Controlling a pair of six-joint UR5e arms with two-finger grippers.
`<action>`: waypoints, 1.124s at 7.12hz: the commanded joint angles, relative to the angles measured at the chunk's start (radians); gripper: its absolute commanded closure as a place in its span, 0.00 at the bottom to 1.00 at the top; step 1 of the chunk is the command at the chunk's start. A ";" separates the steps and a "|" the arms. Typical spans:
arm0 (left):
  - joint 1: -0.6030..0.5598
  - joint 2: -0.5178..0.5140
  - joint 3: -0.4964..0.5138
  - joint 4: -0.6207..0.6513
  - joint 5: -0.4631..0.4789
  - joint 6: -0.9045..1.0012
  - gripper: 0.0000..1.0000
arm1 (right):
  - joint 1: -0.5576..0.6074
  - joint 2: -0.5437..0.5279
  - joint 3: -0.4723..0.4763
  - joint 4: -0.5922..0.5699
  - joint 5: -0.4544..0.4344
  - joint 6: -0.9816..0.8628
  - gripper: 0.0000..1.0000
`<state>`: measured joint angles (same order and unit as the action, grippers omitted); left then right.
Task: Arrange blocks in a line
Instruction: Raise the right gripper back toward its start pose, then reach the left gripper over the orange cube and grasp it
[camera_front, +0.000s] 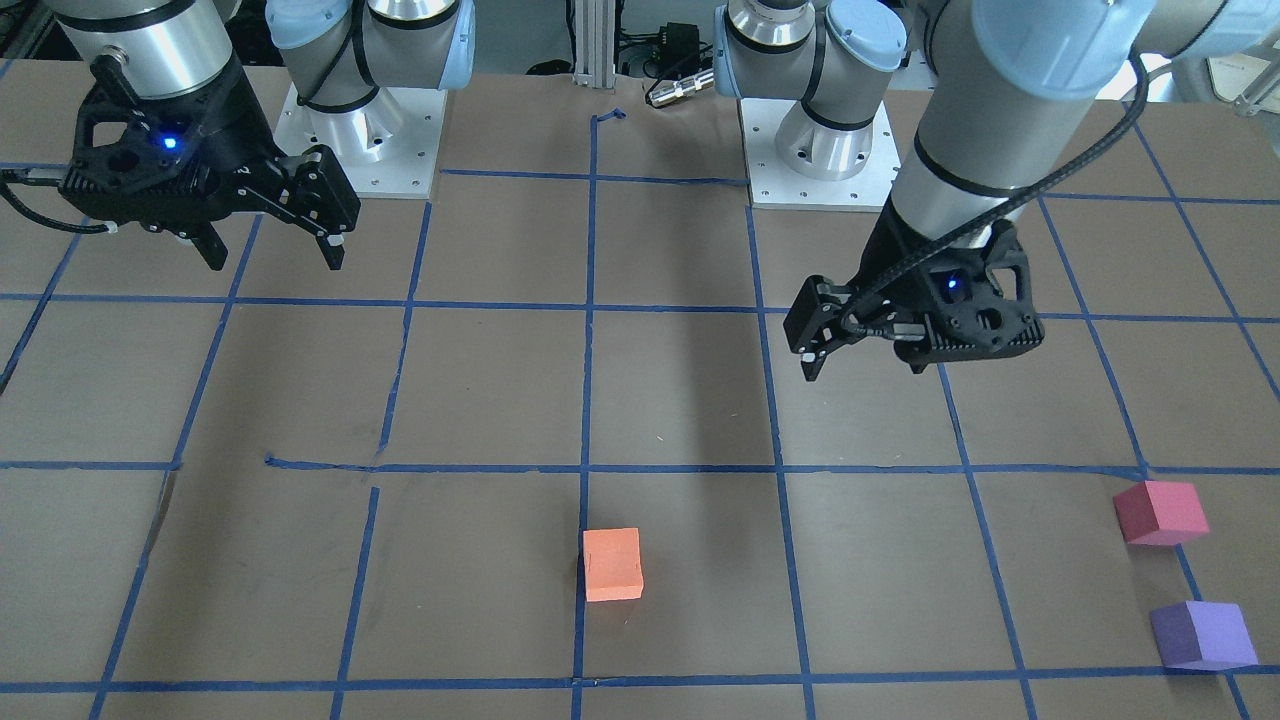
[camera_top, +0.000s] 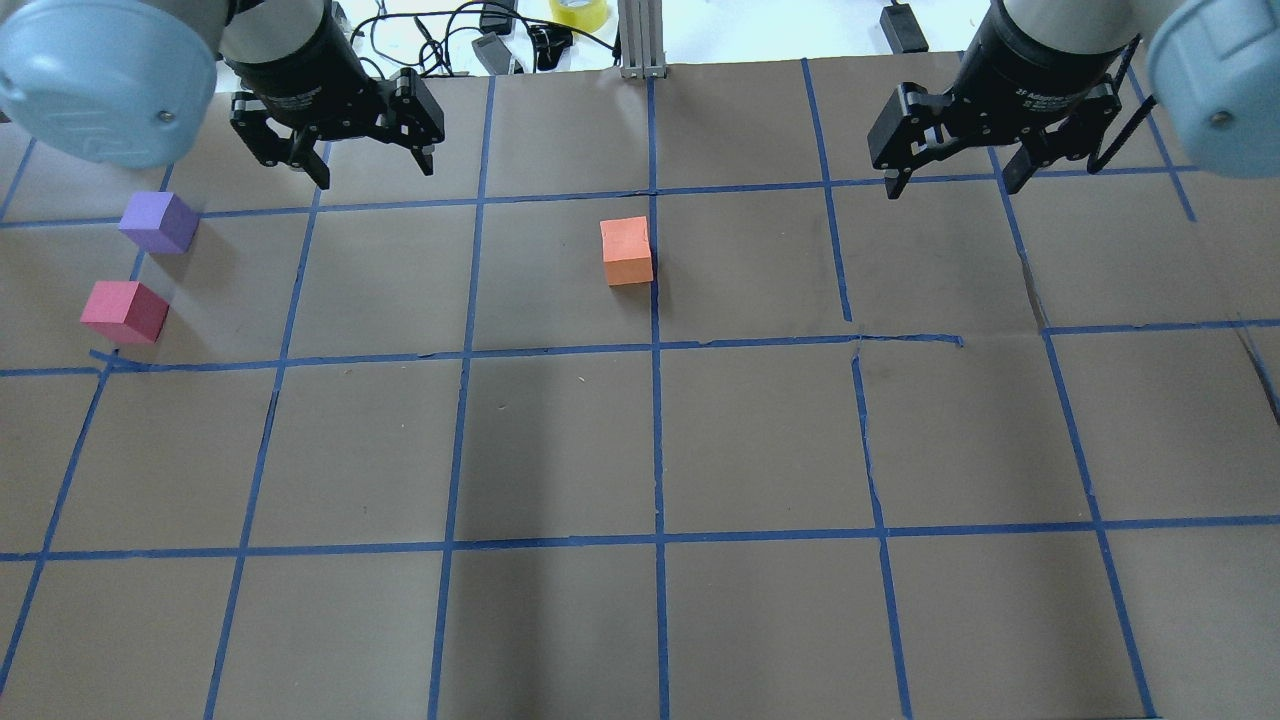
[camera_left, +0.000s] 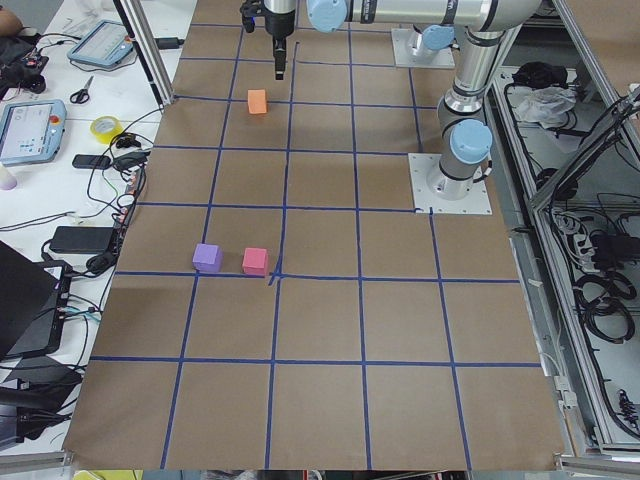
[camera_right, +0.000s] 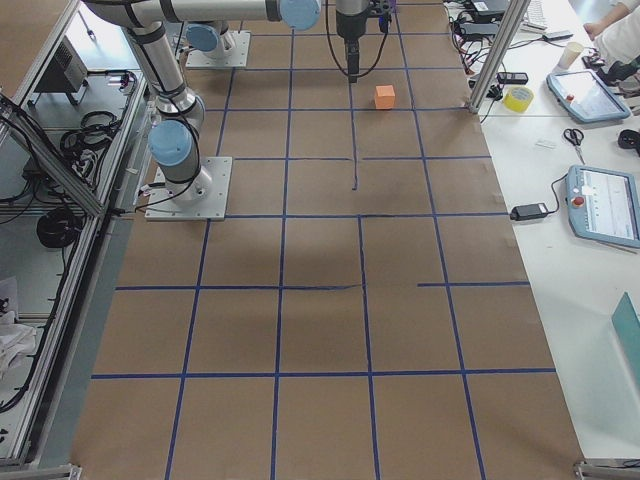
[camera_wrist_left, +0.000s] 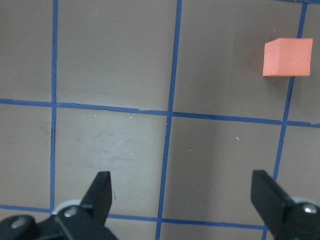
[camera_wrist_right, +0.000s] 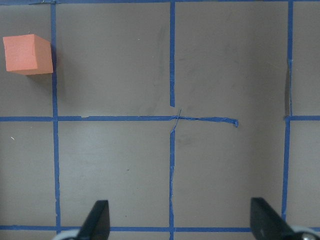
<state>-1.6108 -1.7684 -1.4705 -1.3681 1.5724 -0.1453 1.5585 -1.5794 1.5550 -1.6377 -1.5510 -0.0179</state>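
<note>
Both wide, empty, ready to pick: left end effector (camera_top: 375, 175), right end effector (camera_top: 952, 190), off tabletop (camera_top: 760, 450). Matte orange foam cube (camera_top: 627, 252) between them; red-pink foam cube (camera_top: 123, 311), purple foam cube (camera_top: 158, 222) outboard of left, probably its job.

A small orange matte foam cube (camera_wrist_right: 27, 54) sits at the upper left on the brown paper-covered table (camera_wrist_right: 115, 170), just beside one of the blue tape lines (camera_wrist_right: 172, 60). At the bottom edge, the right gripper (camera_wrist_right: 181, 220) has its black fingers (camera_wrist_right: 97, 217) spread wide over bare paper.
</note>
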 joint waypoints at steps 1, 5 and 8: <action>-0.087 -0.150 0.010 0.148 0.009 -0.077 0.00 | 0.000 0.001 -0.001 -0.002 -0.004 -0.001 0.00; -0.178 -0.356 0.159 0.188 0.004 -0.150 0.00 | -0.002 0.001 -0.006 -0.001 -0.005 0.001 0.00; -0.207 -0.492 0.277 0.202 0.009 -0.195 0.00 | 0.000 0.001 -0.004 0.001 -0.004 0.004 0.00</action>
<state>-1.8044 -2.2072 -1.2347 -1.1679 1.5788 -0.3082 1.5583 -1.5785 1.5502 -1.6370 -1.5555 -0.0155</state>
